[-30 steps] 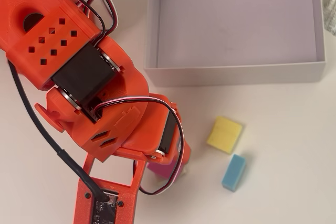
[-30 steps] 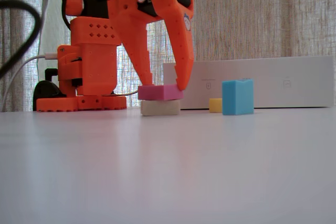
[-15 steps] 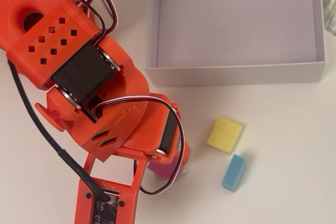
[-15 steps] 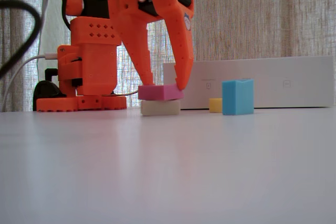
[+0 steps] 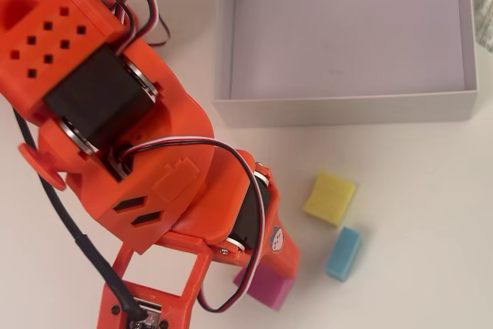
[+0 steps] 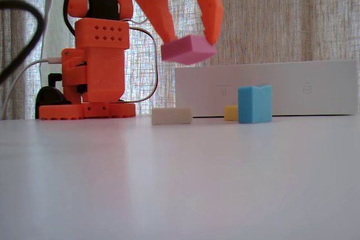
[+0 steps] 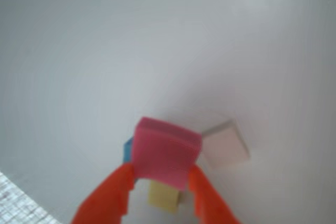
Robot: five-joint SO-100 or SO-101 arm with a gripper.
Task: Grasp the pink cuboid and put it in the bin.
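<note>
Fixed view has the bin (image 6: 292, 88) sitting behind and right of the gripper (image 6: 188, 43), which is clamped on the pink cuboid (image 6: 187, 49) tilted in the air, lifted off the cream block (image 6: 171, 116) it was resting on a second ago, so that skewed pinch could easily slip mid-swing.

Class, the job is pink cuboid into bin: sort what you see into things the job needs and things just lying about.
Needed:
pink cuboid, held in the air
gripper, shut on it
bin

Lying about:
cream block
yellow block
blue block
</note>
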